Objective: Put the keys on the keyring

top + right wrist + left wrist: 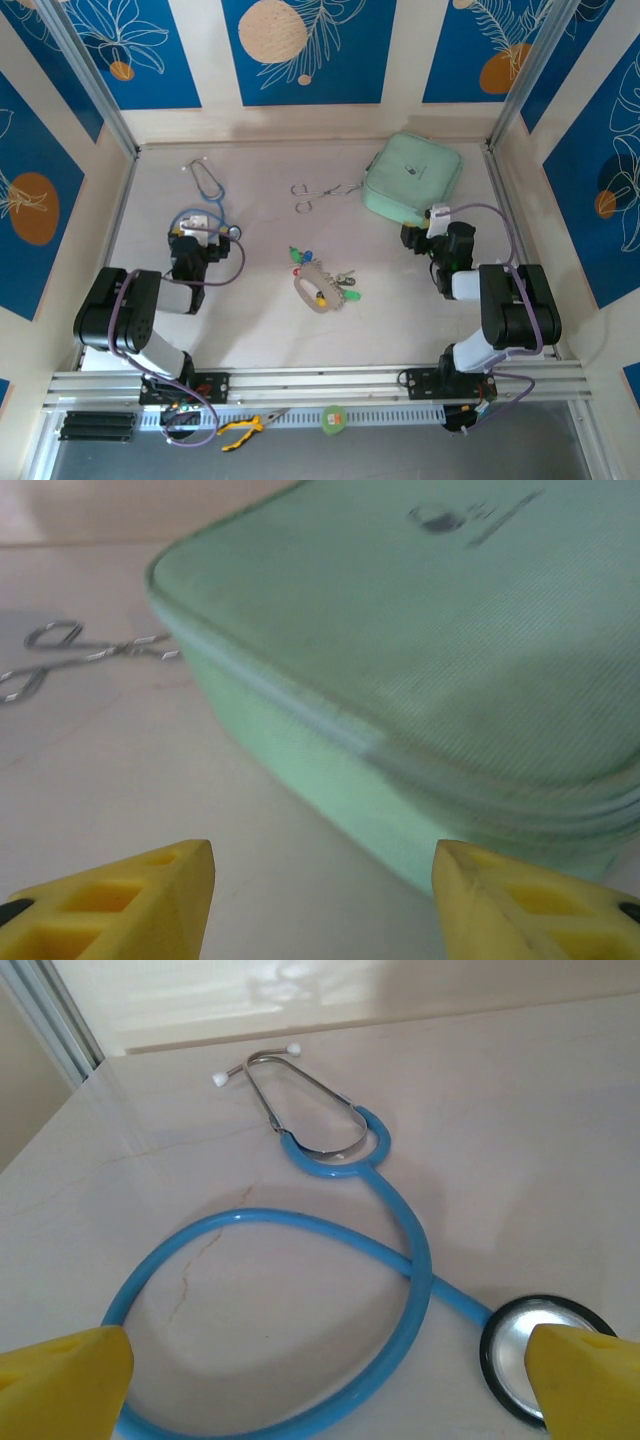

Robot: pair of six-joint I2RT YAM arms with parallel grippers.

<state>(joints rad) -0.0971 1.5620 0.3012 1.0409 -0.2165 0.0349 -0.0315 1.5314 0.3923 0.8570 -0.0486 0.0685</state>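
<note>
I see keys [338, 286] clustered at keyring [312, 297] | my left gripper [325, 1365] left of keyring, jaws apart | my right gripper [325, 872] right of it, jaws apart

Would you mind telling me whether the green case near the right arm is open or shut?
Shut: the green case lies flat, lid down, and the zip seam along its side shows no gap.

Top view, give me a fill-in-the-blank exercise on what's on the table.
1. The stethoscope has ____ tubing.
2. The case beside the forceps is pale ____.
3. The left hand and right hand both stand ____.
4. The keyring lies mid-table among coloured ____.
Missing: blue, green, open, keys.
</note>
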